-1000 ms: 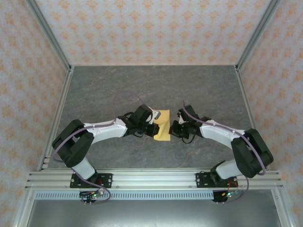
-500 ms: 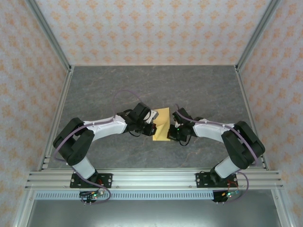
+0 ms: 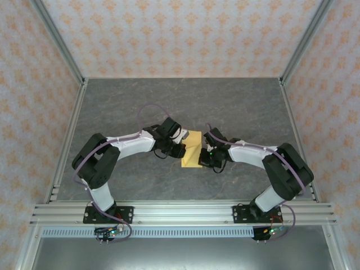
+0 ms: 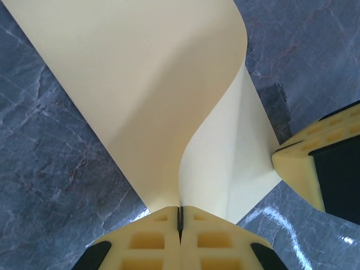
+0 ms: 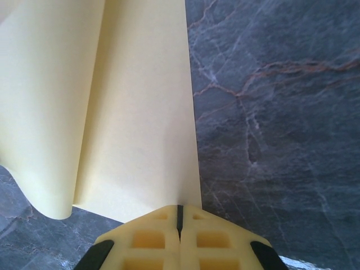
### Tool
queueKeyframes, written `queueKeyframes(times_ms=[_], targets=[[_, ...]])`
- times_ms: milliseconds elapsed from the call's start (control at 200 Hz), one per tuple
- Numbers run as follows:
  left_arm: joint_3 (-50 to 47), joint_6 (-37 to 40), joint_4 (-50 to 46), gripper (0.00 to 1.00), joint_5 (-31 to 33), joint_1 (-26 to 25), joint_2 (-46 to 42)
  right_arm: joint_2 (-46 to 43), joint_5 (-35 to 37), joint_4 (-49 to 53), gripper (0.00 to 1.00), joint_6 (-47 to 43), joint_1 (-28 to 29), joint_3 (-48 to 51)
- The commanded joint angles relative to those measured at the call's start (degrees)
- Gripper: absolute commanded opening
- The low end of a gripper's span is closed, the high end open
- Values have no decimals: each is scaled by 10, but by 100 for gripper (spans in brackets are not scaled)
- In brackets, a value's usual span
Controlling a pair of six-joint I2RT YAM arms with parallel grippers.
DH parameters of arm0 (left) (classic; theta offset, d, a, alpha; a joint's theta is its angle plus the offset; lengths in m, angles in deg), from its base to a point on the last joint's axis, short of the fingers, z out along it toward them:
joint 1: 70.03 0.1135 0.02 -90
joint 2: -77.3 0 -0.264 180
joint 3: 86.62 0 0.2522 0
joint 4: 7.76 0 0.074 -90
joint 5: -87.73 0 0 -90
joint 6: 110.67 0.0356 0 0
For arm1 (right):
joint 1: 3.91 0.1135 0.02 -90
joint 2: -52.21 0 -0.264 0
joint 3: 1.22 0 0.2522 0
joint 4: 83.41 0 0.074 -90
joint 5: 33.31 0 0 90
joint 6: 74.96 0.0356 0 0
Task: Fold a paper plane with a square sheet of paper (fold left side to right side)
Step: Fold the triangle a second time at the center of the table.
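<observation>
The square sheet of paper (image 3: 193, 152) lies mid-table, yellow, with its left part lifted and curling over toward the right. In the left wrist view the sheet (image 4: 140, 84) rises in a bend straight into my left gripper (image 4: 180, 212), which is shut on its edge. From above, the left gripper (image 3: 182, 149) is at the sheet's left side. My right gripper (image 3: 203, 158) is shut, its tips (image 5: 180, 209) set on the near right corner of the flat lower layer (image 5: 140, 129). One right finger (image 4: 306, 166) shows beside that corner.
The dark marbled table (image 3: 169, 101) stretches free behind and to both sides of the sheet. Patterned walls with metal posts (image 3: 67, 56) close in the back and sides. The aluminium rail (image 3: 180, 212) carrying both arm bases runs along the near edge.
The right arm came down at the sheet's right corner and stayed there. The left gripper has carried the lifted paper edge a little to the right and farther back.
</observation>
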Motion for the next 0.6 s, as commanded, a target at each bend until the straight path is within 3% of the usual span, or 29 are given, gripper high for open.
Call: queueKeyframes(times_ms=[0, 595], targets=[[25, 25, -33, 0, 8, 5, 16, 13, 28, 33, 1, -11, 4, -7], [67, 43, -55, 0, 19, 15, 58, 15, 30, 40, 1, -17, 5, -5]])
